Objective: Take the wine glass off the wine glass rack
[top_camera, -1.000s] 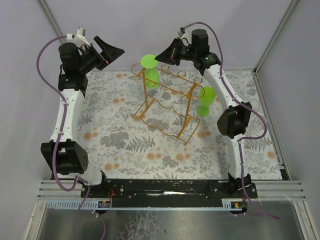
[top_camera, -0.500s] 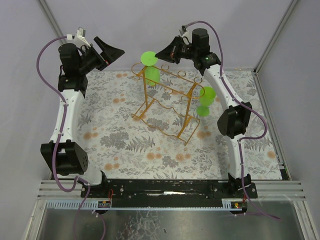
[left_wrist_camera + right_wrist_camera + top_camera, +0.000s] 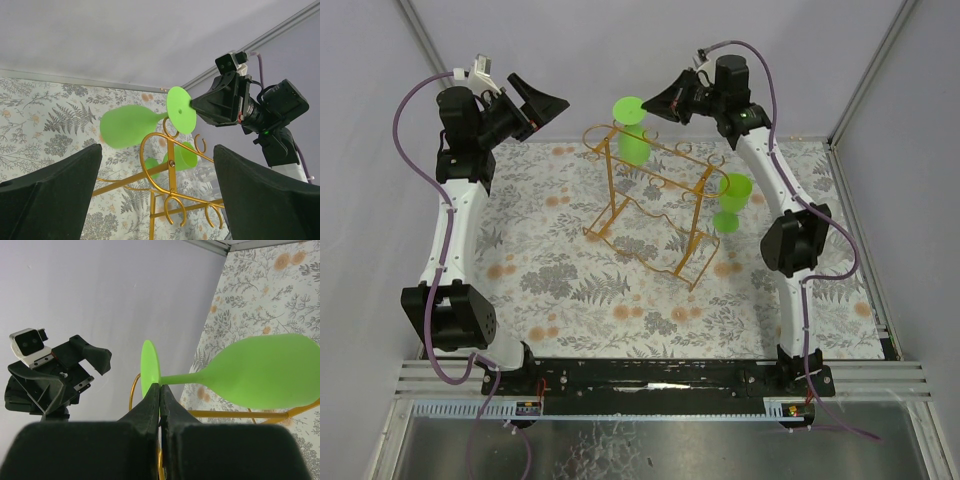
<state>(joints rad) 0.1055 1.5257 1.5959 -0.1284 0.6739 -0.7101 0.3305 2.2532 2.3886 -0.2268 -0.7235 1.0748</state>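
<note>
While the right claw [image 3: 160, 388] pinches shut on the foot rim of the bright green plastic wine glass [image 3: 260, 371] | glass hangs upside down ahead of claw, bowl just below the top rail of the golden-orange wire rack [image 3: 650, 215] | left claw [image 3: 542, 103] spread wide, empty, well apart | risk: thin rim grip slips, or bowl snags a curled loop | room: free above claw; wall close behind.
</note>
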